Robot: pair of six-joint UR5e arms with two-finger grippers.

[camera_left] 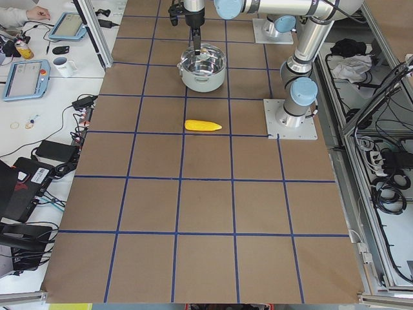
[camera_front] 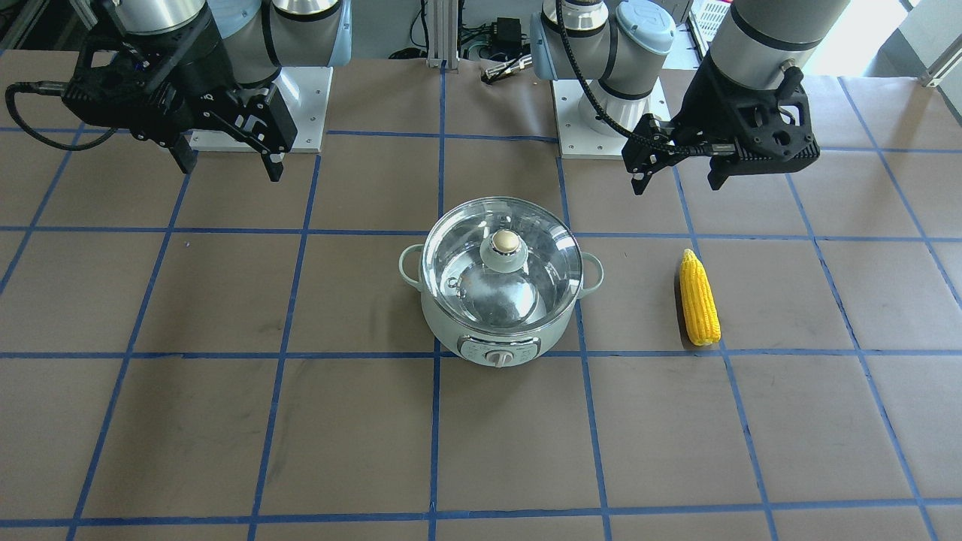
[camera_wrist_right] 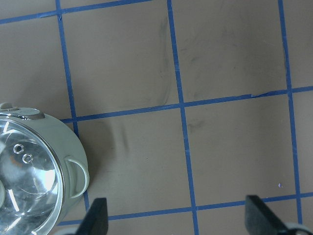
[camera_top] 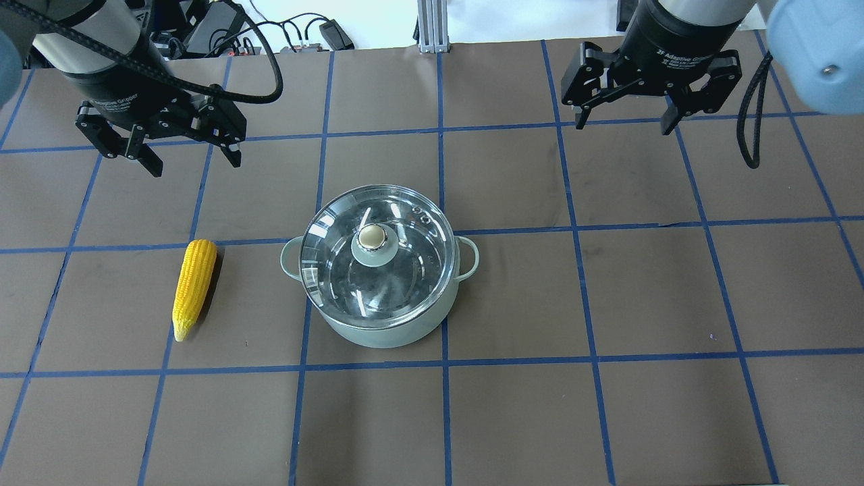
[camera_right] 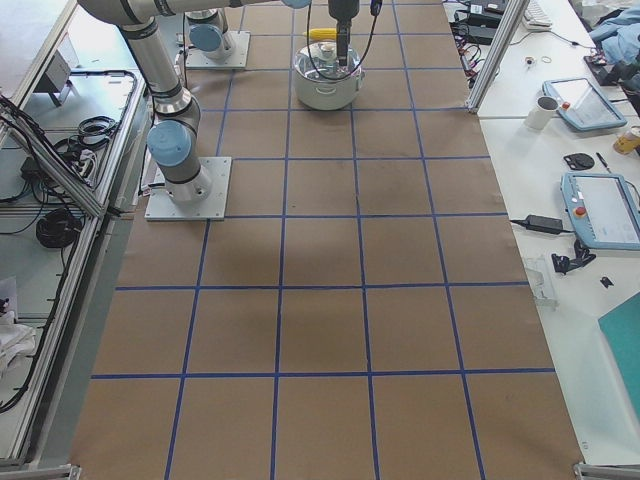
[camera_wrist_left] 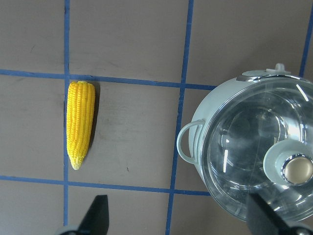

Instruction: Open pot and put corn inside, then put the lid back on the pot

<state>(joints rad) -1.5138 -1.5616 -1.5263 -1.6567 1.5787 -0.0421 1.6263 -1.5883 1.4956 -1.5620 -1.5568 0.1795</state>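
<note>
Table (camera_top: 641, 283) holds one pot (camera_top: 378, 336), one lid (camera_top: 412, 270), one corn (camera_top: 194, 287).

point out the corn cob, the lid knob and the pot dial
corn cob (camera_top: 194, 287), overhead exterior view, middle of the cob
lid knob (camera_top: 370, 236), overhead exterior view, beige top of the knob
pot dial (camera_front: 498, 358), exterior front-facing view, centre of the white dial

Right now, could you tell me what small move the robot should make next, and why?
Probably bring the open right gripper over the knob of the lid: it sits closed on the pot, and the corn lies on the side of the open left gripper, which could take it.
</note>
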